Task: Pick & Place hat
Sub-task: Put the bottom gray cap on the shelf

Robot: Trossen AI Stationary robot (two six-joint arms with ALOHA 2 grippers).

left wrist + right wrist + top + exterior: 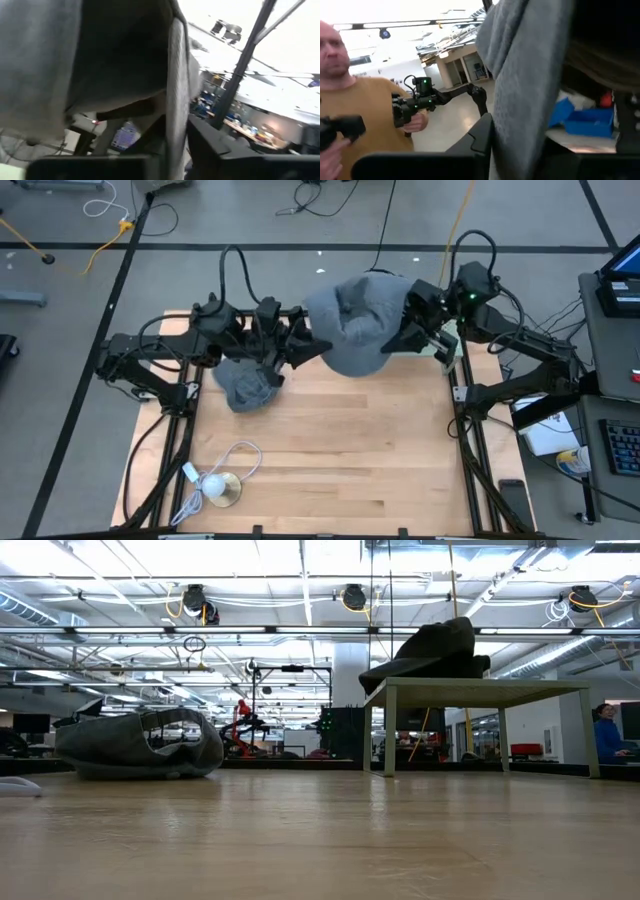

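Note:
A grey hat (pixel 355 325) hangs in the air over the far middle of the table, between my two grippers. My left gripper (pixel 312 347) is at its left side and my right gripper (pixel 405 332) at its right side; both are shut on it. A second grey hat (pixel 245 385) lies crumpled on the table under the left arm and shows at the left of the low view (pixel 140 745). In the low view a dark hat (pixel 430 652) rests on top of a small pale stand (pixel 480 690). My left gripper pinches the hat's edge band (pixel 176 105) between its two fingers (pixel 220 150), coming from the table's left and pointing slightly upward. The hat is lifted clear of the table, and its hollow inside faces the wrist camera. My right gripper has a hanging fold of the hat's grey cloth (pixel 530 115) between its fingers (pixel 482 135), coming from the table's right. One layer or several, I cannot tell. The cloth hides the second finger. The hat is clear of the table.
A white cable with a round disc (pixel 222 485) lies near the table's front left corner. The stand's pale edge (pixel 445 352) shows under the right arm at the far right. A person in an orange shirt (pixel 355 115) stands beyond the table. The table's near half is bare wood (pixel 340 460).

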